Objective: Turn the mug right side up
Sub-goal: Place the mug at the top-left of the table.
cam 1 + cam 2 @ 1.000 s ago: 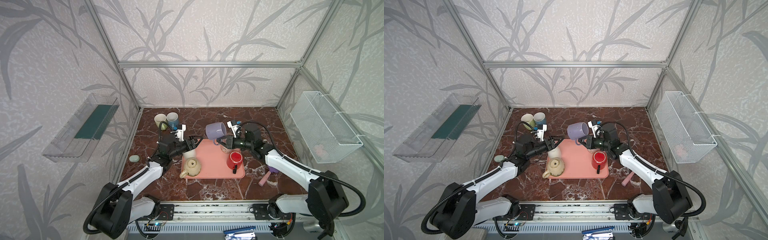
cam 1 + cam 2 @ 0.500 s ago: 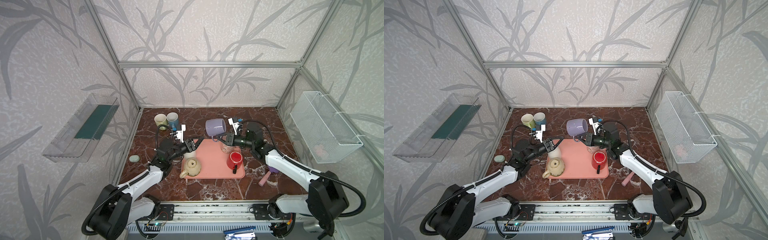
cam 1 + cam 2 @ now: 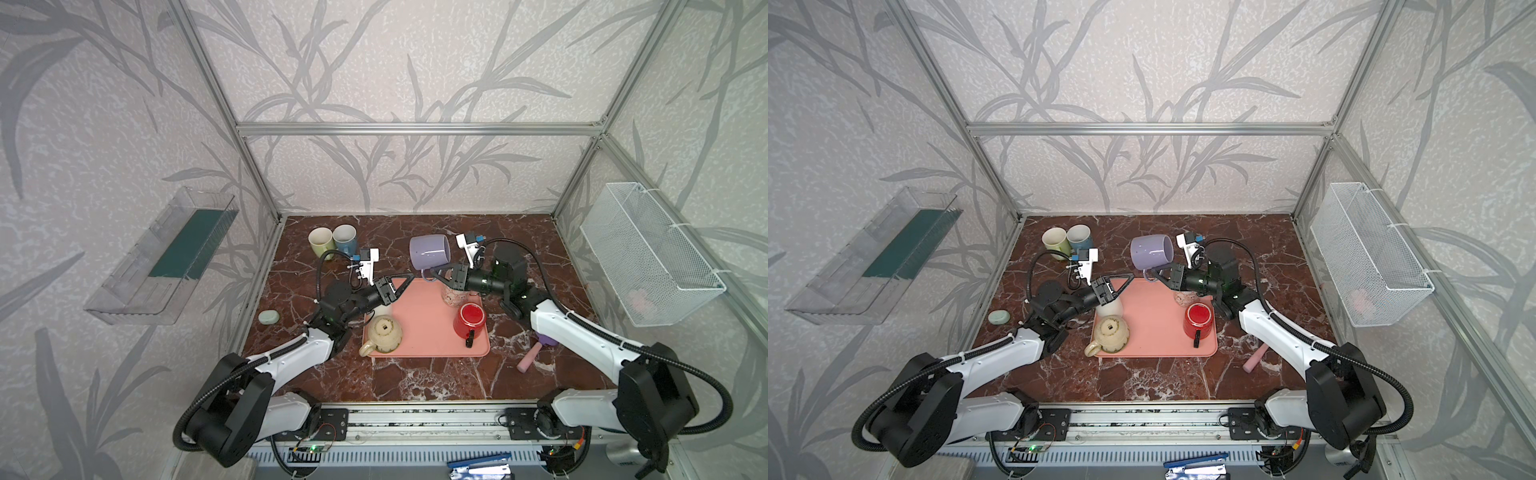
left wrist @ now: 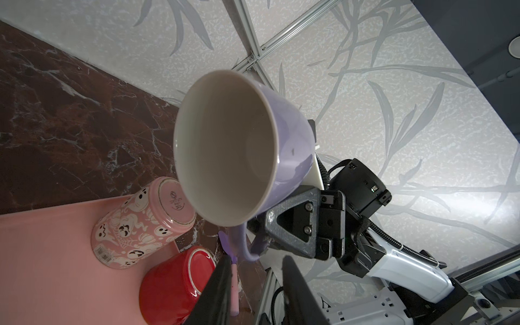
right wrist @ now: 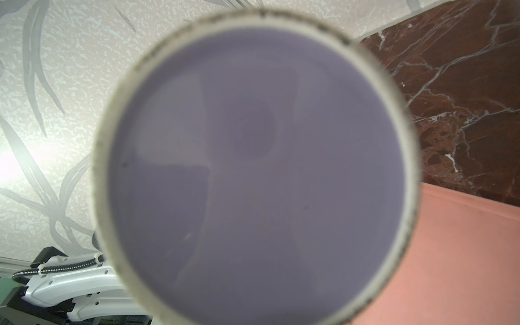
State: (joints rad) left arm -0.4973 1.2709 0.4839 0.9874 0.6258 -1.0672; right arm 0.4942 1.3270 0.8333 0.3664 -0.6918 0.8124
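Marble tabletop [image 3: 415,382]; mug [image 3: 428,251], barcoded ghost cup [image 4: 132,225]

Both top views: high overhead, angled down over the whole counter [image 3: 415,386], near-identical framing. Left wrist: close, looking into the mouth of the lilac mug [image 4: 225,146]. Right wrist: nearer yet, against that mug's underside, blurred.

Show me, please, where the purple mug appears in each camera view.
Top view: purple mug, centre, just above the pink tray.
Top view: purple mug, centre again.
Left wrist: purple mug, centre, mouth facing camera.
Right wrist: its base fills the frame.
Shared landmark: pink tray.
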